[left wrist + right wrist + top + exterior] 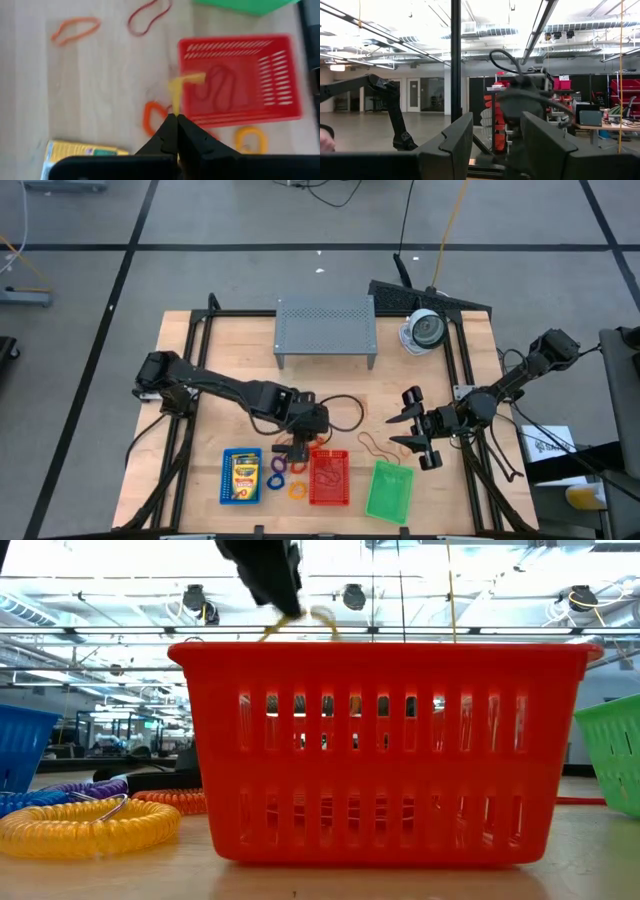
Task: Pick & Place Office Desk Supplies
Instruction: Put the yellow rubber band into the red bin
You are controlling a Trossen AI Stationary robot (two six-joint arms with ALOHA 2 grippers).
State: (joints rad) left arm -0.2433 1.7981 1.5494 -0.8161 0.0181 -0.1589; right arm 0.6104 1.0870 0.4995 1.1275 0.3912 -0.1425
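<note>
High view: left gripper (297,442) sits just beside the red mesh tray's (330,498) left far corner; right gripper (418,427) waits well apart from that tray, on its right, past the green mesh tray (389,491).
Left wrist view: fingers (167,135) are pressed together, pinching a yellow rubber band (182,84) that dangles near the red mesh tray's wall, not yet over its floor; a reddish rubber band (220,93) already lies inside.
Low view: yellow rubber band shows just above the red mesh tray's rim, under the dark left gripper.
Right wrist view: right gripper's fingers stand spread, holding nothing.
Other supplies: blue mesh tray (226,476) with a crayon box (245,476) lies left of the red mesh tray; coiled rings (277,476) rest between the two; loose rubber bands (376,446) lie beyond the green mesh tray.
Step in hand: carrying the band to the red mesh tray, by appearance.
Next move calls for: shifting over the tray's opening, then parting the fingers; a limp band may cling or catch on the rim.
</note>
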